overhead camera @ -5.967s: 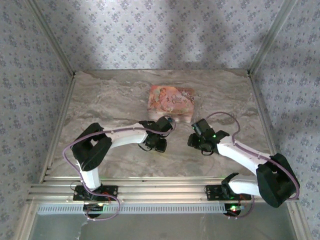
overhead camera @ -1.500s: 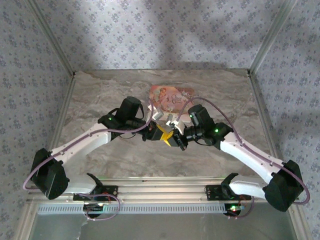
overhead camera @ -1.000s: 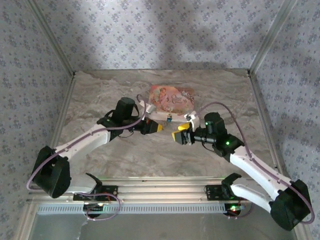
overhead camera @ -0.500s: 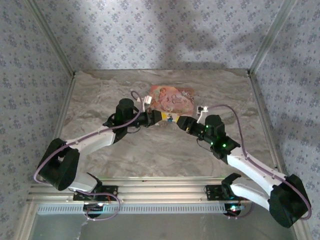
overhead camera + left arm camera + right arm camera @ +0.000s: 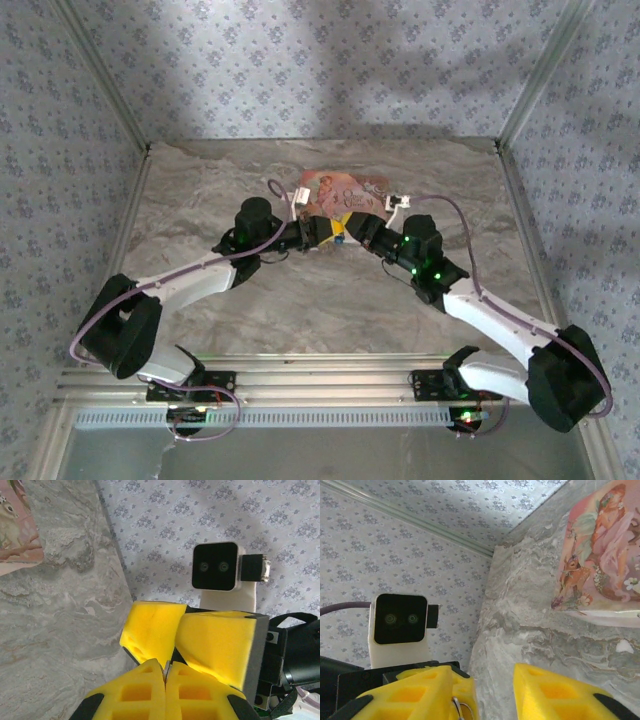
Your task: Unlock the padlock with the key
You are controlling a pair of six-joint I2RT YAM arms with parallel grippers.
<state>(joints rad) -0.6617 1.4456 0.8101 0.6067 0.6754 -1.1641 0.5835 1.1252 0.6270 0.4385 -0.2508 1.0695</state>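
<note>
Wallpapered walls are enclosing a marbled table. Item one, pink floral box, is lying at upper centre of the top view. Item two, padlock, is showing as a tiny dark speck at the box's near edge, just below where both tools are meeting. Item three, left gripper: its pads are pressing together on a thin sliver of metal that I am taking for the key. Item four, right gripper: its jaws are standing part-way apart around nothing I can make out, just beside the left pads. Step in hand, as I am judging it: passing key from left gripper to right. The next move is calling for the right tool taking hold of the key, and for the left tool letting it go.
</note>
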